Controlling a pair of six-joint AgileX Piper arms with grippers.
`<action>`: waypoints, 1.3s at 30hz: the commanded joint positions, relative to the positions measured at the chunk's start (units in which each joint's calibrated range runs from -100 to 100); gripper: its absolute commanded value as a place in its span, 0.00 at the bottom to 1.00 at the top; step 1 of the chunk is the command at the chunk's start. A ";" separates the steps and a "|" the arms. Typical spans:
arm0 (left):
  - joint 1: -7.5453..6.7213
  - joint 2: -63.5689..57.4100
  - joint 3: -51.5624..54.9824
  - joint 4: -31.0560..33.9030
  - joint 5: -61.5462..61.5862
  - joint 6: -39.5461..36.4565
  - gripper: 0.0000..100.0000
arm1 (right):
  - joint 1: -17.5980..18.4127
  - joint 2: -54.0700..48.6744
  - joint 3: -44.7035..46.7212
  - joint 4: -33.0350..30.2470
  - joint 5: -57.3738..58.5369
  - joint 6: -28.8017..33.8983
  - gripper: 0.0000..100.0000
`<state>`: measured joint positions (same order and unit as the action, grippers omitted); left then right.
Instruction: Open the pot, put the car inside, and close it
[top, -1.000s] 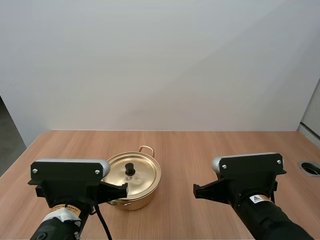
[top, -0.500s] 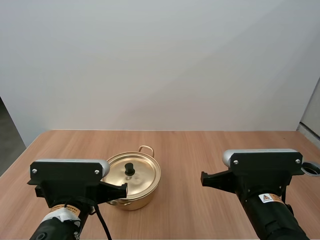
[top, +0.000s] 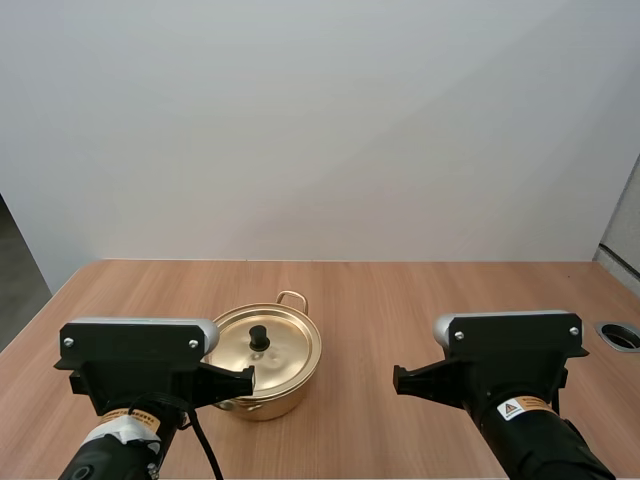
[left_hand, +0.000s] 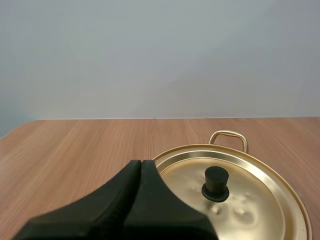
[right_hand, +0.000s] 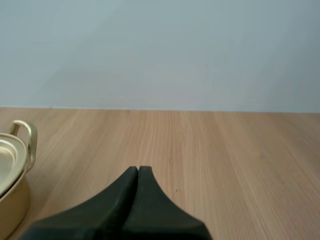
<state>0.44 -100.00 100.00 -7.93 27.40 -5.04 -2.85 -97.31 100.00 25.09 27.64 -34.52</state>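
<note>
A gold pot (top: 265, 360) stands on the wooden table, its lid (left_hand: 235, 195) on and topped by a black knob (top: 260, 337) (left_hand: 216, 182). My left gripper (left_hand: 141, 164) is shut, its fingers together as one dark wedge just short of the pot's near rim. My right gripper (right_hand: 138, 170) is also shut on nothing, over bare wood to the right of the pot (right_hand: 14, 170), whose loop handle (right_hand: 25, 137) shows beside it. In the high view the left arm's tip (top: 240, 383) sits at the pot's near left side and the right arm's tip (top: 400, 380) lies well to the pot's right.
A round grommet hole (top: 620, 335) sits in the table near its right edge. Bare wooden tabletop (top: 400, 300) stretches behind and to the right of the pot, up to a plain white wall.
The right arm swung to the right half a second ago and has now come back leftward and slightly down. The left arm and the pot have not moved.
</note>
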 joint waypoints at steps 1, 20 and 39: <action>0.01 0.00 0.00 -0.03 -0.04 -0.01 0.00 | 0.08 0.04 0.00 -15.22 2.49 19.41 0.00; 0.01 0.00 0.00 -0.03 -0.04 -0.01 0.00 | 1.80 -2.69 0.00 -18.90 2.68 18.51 0.00; 0.01 0.00 0.00 -0.03 -0.04 -0.01 0.00 | 1.80 -2.69 0.00 -23.83 0.08 18.86 0.00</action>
<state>0.44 -100.00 100.00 -7.93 27.40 -5.04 -1.08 -100.00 100.00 2.04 28.51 -15.71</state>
